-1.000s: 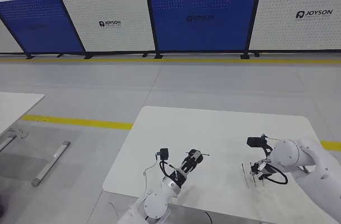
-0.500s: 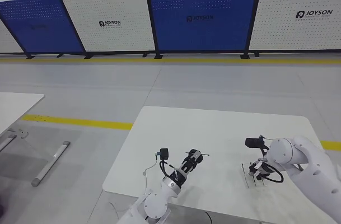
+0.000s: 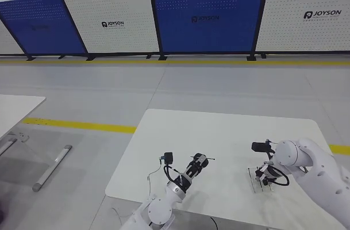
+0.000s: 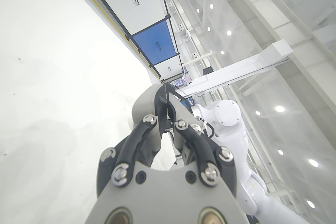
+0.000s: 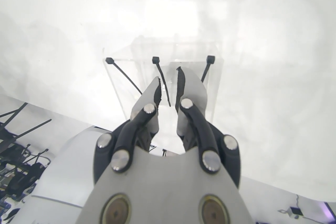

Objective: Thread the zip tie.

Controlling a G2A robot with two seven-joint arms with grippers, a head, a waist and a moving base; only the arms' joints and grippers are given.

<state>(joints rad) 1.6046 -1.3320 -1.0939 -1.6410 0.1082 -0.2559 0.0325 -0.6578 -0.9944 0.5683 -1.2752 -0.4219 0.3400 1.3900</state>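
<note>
Right wrist view looks down at the right claw (image 5: 168, 79). This claw is open, with a gap between its two fingers. Just past it stands a clear holder (image 5: 118, 104) on the white table (image 5: 262, 51). Three black zip ties poke up out of the holder. The middle zip tie (image 5: 161, 78) runs right through the gap between the open fingers. I cannot tell if the fingers touch it. The left zip tie (image 5: 123, 74) leans away to one side. The right zip tie (image 5: 207, 67) sits partly behind one finger.

Seen from the top view, the holder is near the right side of the table, close to the robot's edge, and the right claw is over it.

Over in the left wrist view, the left claw (image 4: 166, 96) is closed. A thin black strip (image 4: 166, 87) sticks out from between its pads. It looks like a zip tie. The top view puts this claw above the near part of the table, well apart from the right claw.
</note>
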